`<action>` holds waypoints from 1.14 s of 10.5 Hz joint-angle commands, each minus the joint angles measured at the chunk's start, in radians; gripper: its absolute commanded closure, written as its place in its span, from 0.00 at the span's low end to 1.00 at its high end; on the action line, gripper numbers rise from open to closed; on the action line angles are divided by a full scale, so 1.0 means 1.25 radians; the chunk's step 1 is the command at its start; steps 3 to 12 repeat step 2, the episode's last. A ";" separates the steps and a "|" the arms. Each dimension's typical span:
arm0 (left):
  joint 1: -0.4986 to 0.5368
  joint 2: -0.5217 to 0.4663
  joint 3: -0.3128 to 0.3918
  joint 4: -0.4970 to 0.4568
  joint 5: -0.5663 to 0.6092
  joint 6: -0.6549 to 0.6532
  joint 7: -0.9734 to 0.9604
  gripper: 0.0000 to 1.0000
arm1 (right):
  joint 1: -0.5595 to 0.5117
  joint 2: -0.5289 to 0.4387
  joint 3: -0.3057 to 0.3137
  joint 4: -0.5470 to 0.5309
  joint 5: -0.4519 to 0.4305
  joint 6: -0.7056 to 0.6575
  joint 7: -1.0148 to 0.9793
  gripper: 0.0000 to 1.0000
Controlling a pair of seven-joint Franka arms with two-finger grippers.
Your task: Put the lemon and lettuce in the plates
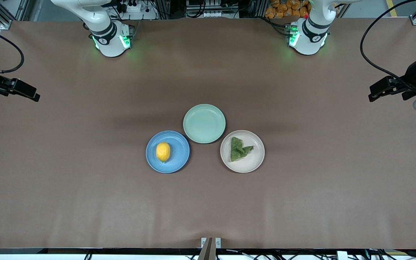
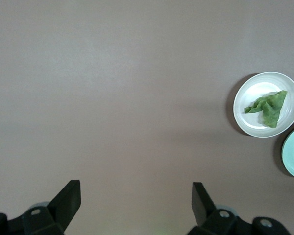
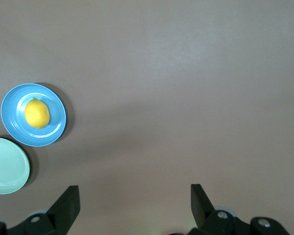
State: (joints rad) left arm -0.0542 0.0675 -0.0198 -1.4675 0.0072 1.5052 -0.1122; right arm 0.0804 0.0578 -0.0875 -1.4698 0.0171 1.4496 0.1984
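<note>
The yellow lemon (image 1: 163,151) lies in the blue plate (image 1: 177,162). It also shows in the right wrist view (image 3: 37,114) in that blue plate (image 3: 12,122). The dark green lettuce (image 1: 239,149) lies in the beige-white plate (image 1: 253,164). The left wrist view shows the lettuce (image 2: 267,107) in that plate (image 2: 252,95) too. My left gripper (image 2: 136,188) is open and empty, up over bare table at the left arm's end (image 1: 376,94). My right gripper (image 3: 134,192) is open and empty, up over bare table at the right arm's end (image 1: 31,94).
A pale mint-green plate (image 1: 204,123) with nothing in it sits between the two plates, a little farther from the front camera. It touches or nearly touches both. The brown table (image 1: 85,187) spreads wide around the three plates.
</note>
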 commanded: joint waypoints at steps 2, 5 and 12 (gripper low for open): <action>0.002 0.004 0.002 0.013 -0.003 -0.016 0.016 0.00 | -0.004 0.004 -0.005 0.017 0.004 -0.013 -0.011 0.00; 0.002 0.004 0.002 0.013 -0.003 -0.016 0.016 0.00 | -0.004 0.004 -0.005 0.017 0.004 -0.013 -0.011 0.00; 0.002 0.004 0.002 0.013 -0.003 -0.016 0.016 0.00 | -0.004 0.004 -0.005 0.017 0.004 -0.013 -0.011 0.00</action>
